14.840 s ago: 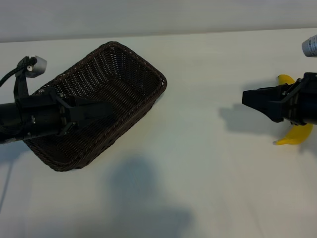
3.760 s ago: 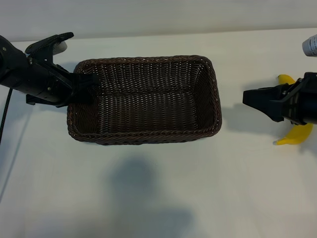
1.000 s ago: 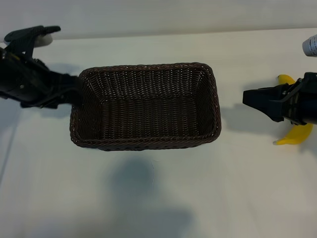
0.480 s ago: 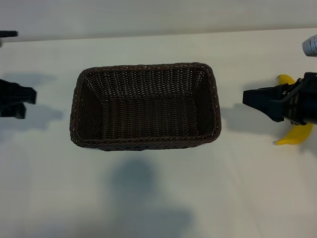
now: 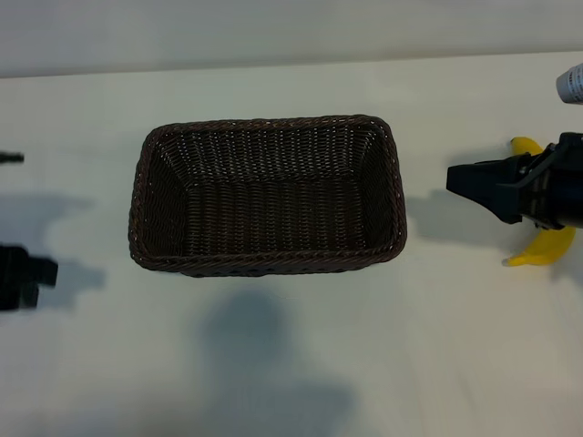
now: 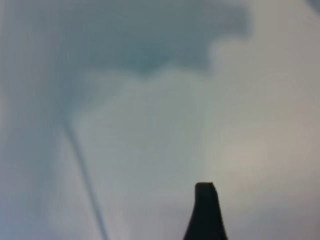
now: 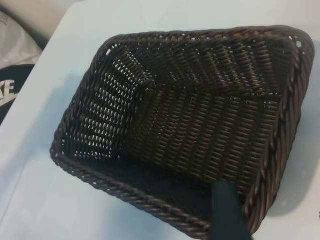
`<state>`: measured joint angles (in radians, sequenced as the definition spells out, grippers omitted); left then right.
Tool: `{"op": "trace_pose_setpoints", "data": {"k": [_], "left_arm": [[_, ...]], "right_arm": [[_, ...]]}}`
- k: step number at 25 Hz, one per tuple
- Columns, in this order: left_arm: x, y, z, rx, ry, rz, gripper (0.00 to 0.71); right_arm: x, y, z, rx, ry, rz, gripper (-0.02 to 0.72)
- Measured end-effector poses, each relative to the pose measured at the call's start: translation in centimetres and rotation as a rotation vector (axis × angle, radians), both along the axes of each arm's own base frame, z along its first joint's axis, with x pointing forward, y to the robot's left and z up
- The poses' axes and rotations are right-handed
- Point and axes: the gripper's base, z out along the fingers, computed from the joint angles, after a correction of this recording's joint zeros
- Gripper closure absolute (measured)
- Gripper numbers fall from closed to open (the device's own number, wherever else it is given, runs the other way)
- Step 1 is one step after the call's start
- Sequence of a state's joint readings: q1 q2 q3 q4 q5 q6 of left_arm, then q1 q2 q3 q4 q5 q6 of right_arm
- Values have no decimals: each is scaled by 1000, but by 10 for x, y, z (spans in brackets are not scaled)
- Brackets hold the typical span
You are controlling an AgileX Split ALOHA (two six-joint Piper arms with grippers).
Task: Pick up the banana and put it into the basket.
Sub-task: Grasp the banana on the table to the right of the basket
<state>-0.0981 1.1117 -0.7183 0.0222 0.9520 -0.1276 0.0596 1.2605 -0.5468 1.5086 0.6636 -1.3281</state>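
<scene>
Banana (image 5: 537,248) waits at 3 o'clock under the idle right gripper (image 5: 455,179) (jaws parted, empty); left gripper (image 5: 27,273), spread, has backed off the basket (image 5: 137,214), w/ pickup next.

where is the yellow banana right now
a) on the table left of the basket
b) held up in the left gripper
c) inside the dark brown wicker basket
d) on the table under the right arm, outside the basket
d: the curved yellow banana lies on the white table beneath the right arm, to the right of the dark brown woven wicker basket, whose inside holds nothing.
</scene>
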Motion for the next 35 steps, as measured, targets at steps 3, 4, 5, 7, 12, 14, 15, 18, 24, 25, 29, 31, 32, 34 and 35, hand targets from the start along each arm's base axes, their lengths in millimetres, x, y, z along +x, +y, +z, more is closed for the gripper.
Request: {"op": "trace_pose_setpoints", "data": {"k": [3, 4, 5, 7, 12, 14, 15, 18, 24, 25, 29, 31, 32, 34, 35], "left_arm": [[-20, 1, -5, -16, -20, 5, 131], [-27, 1, -4, -25, -36, 7, 131], [-33, 1, -6, -26, -45, 7, 131], [-47, 3, -5, -30, -86, 7, 131], [-82, 6, 4, -41, -206, 3, 131], [-92, 7, 7, -45, -241, 2, 131], [-97, 8, 9, -46, -257, 1, 131], [-112, 9, 13, -45, -297, -11, 131], [-134, 12, 18, -42, -451, -51, 131], [-138, 12, 18, -39, -477, -62, 131], [-150, 13, 18, -39, -565, -73, 131], [-154, 13, 19, -41, -600, -74, 131], [-156, 14, 19, -41, -615, -75, 131], [-160, 14, 20, -42, -642, -76, 131], [-163, 14, 20, -43, -657, -76, 131]], "right_arm": [[0, 0, 0, 0, 0, 0, 257], [0, 0, 0, 0, 0, 0, 257], [0, 0, 0, 0, 0, 0, 257], [0, 0, 0, 0, 0, 0, 257], [0, 0, 0, 0, 0, 0, 257], [0, 0, 0, 0, 0, 0, 257], [0, 0, 0, 0, 0, 0, 257], [0, 0, 0, -1, 0, 1, 257], [0, 0, 0, -7, 0, 5, 257], [0, 0, 0, -9, -1, 6, 257], [0, 0, -1, -9, -1, 7, 257], [0, 0, -1, -9, -1, 7, 257], [0, 0, -1, -9, -1, 7, 257], [0, 0, -1, -9, -1, 7, 257], [0, 0, -1, -9, -1, 7, 257]]}}
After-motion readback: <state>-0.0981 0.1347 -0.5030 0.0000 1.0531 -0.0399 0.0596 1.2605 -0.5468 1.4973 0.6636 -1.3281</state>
